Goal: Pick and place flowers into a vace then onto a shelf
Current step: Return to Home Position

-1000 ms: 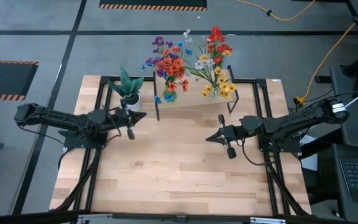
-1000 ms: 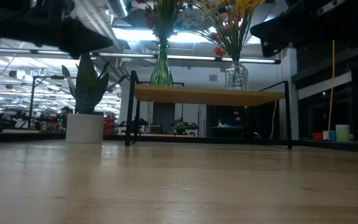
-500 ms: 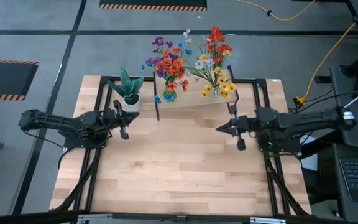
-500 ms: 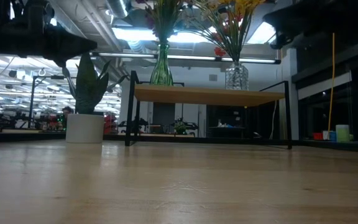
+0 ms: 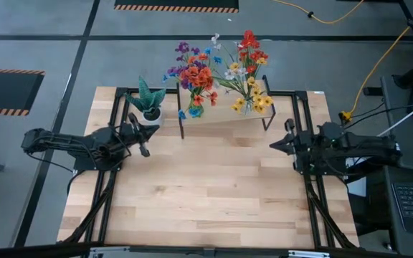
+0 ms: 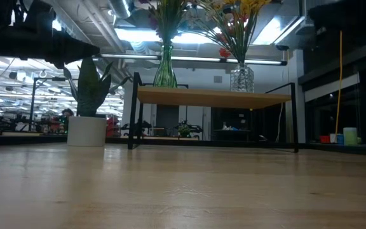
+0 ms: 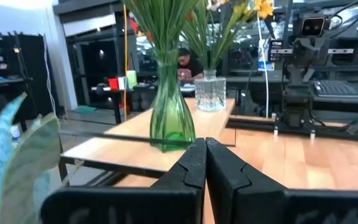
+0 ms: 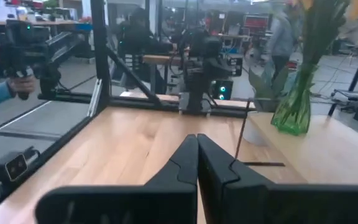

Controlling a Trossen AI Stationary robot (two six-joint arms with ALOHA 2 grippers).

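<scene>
End effectors closed, L (image 7: 205, 144) R (image 8: 196, 138); 2 vases (image 6: 164, 67) (image 6: 241, 79), 1 shelf (image 6: 215, 97).

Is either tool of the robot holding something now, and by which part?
Nothing is held. The left tool and the right tool are both shut and empty, away from the flowers on the shelf.

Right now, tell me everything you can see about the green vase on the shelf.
The green vase looks like transparent tinted glass, with a narrow neck that widens to a broad base. It stands upright on the light-wood shelf, toward its left end in the low view, apart from the clear glass vase beside it. Green flower stems rise from its mouth and fan out. Only the shelf and the stems touch it.
</scene>
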